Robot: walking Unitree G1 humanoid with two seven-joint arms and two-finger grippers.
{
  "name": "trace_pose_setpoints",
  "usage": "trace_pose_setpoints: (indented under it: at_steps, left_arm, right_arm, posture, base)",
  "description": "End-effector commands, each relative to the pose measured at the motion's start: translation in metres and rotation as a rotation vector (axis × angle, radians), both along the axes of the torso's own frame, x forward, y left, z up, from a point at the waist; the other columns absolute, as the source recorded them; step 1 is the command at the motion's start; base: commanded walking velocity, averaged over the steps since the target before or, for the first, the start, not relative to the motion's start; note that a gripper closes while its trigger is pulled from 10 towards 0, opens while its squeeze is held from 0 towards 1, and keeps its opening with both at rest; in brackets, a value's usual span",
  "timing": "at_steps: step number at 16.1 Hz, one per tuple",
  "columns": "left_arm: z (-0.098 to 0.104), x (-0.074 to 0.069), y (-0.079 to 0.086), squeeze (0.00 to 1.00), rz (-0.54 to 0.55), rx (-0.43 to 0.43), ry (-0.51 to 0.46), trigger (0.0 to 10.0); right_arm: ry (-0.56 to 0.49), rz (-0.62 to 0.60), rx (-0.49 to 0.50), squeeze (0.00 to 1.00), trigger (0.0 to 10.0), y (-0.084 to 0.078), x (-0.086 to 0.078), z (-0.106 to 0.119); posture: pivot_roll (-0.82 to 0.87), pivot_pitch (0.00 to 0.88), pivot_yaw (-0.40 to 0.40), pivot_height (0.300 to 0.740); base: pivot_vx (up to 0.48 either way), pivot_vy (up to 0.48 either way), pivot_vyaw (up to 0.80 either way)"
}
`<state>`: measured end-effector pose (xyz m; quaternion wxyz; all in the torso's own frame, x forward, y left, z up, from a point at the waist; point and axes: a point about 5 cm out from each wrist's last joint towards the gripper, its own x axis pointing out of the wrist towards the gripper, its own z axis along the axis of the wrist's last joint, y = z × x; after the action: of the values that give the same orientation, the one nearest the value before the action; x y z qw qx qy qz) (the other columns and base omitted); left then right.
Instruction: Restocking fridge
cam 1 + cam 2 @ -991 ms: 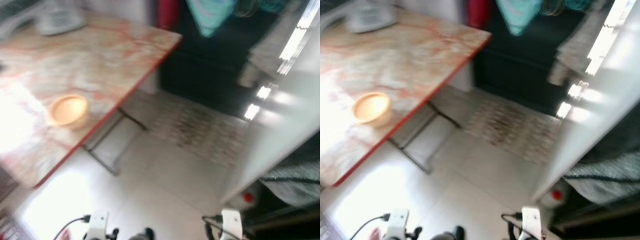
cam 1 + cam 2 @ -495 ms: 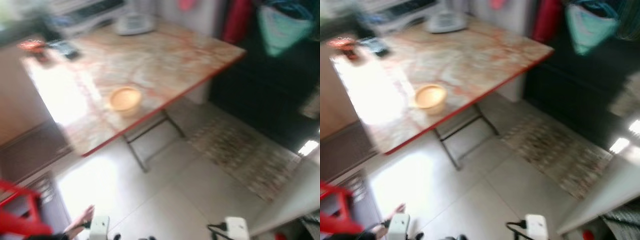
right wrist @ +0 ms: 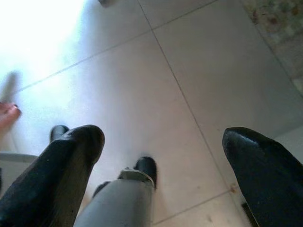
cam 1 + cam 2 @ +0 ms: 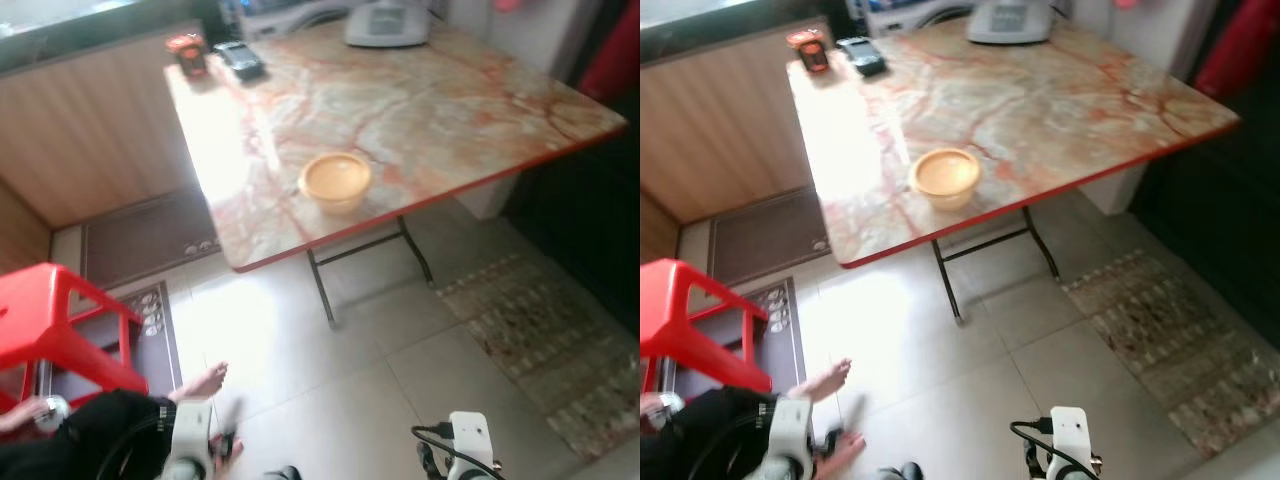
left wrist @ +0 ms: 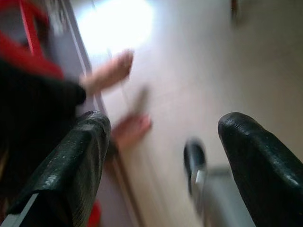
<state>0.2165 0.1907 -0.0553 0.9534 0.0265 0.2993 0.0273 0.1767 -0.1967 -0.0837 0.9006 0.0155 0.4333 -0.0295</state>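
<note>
A: Two end effectors, both hanging low over the pale tiled floor [image 4: 340,400]. How do they stand?

B: The left end effector [image 5: 163,137] has its two black fingers [image 5: 80,161] spread wide with nothing between them. The right end effector [image 3: 161,151] is the same: fingers far apart, holding nothing, bare tile beneath it.

A: And the fridge?

B: I cannot make out a fridge anywhere. The landmark is the marble-patterned desk [image 4: 440,110] with its red edge and folding metal legs. A shallow yellow bowl [image 4: 336,181] sits on it near the front edge. At the desk's far left corner stand a small red-and-black object [image 4: 187,52] and, just beside it, a dark flat item [image 4: 238,58]. A grey-white appliance [image 4: 387,22] rests at the far edge.

A: What lies around the desk?

B: To its right on the floor, a patterned rug [image 4: 545,340]. To its left, a wooden cabinet front [image 4: 90,130], and in front of that a red plastic stool [image 4: 55,320]. A person's bare foot [image 4: 200,380] and dark-clothed leg [image 4: 90,440] lie near the stool, close to the left end effector.
</note>
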Motion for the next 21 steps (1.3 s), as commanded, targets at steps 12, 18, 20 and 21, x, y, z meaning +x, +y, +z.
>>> trace_pose_setpoints:
  at_steps: [12, 18, 20, 21]
  left_arm:
    - [0.152, 0.057, -0.008, 0.0, -0.042, 0.139, -0.901, 10.0]
    - [0.213, 0.089, -0.038, 0.0, -0.124, -0.091, -0.995, 10.0]
    - [0.217, 0.09, -0.04, 0.0, -0.117, -0.121, -0.996, 10.0]
    - [0.219, 0.091, -0.041, 0.0, -0.123, -0.136, -0.99, 10.0]
  right_arm:
    - [0.047, 0.029, 0.017, 0.0, 10.0, 0.039, -0.033, -0.016]
    - [0.026, -0.032, 0.033, 0.0, 10.0, 0.041, -0.034, -0.016]
    - [0.025, -0.037, 0.03, 0.0, 10.0, 0.041, -0.034, -0.015]
    - [0.023, -0.047, 0.03, 0.0, 10.0, 0.04, -0.033, -0.015]
  posture:
    - [-0.02, 0.237, 0.037, 0.74]
    - [-0.02, 0.238, 0.039, 0.74]
    - [-0.01, 0.236, 0.037, 0.74]
    - [-0.01, 0.232, 0.036, 0.74]
  base:
    - [0.0, 0.0, 0.0]
    - [0.0, 0.0, 0.0]
    - [0.249, 0.0, 0.0]
    - [0.259, 0.0, 0.0]
